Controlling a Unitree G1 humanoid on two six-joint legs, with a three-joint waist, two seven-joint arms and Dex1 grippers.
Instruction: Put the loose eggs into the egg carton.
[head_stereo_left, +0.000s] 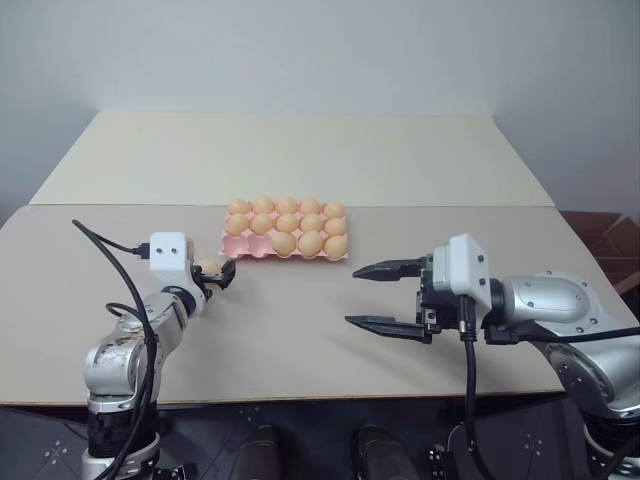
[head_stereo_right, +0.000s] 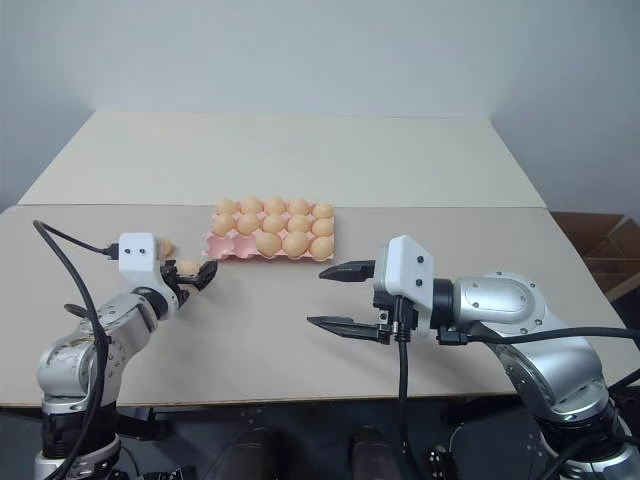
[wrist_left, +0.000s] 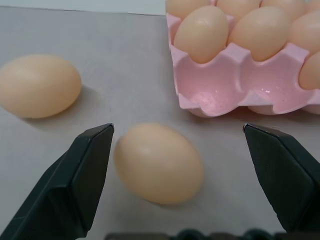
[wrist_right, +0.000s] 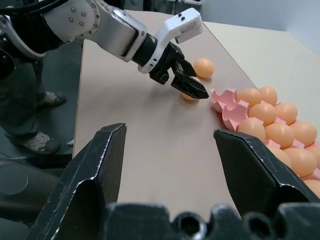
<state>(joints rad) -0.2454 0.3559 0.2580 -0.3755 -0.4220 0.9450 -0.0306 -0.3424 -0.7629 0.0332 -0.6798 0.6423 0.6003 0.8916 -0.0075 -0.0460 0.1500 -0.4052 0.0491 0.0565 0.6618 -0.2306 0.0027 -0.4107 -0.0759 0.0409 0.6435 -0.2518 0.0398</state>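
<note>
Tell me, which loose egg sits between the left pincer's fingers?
The egg nearest the pink carton, between the open left pincer fingers. The other egg lies farther off.

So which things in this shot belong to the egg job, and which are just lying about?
Part of the job:
- loose egg between the open fingers of the left hand
- second loose egg on the table beside it
- pink egg carton, two near-corner cups empty
- right hand, open, holding nothing

Just lying about:
- far table behind the near table, and a brown cardboard box beside the table on the right
</note>
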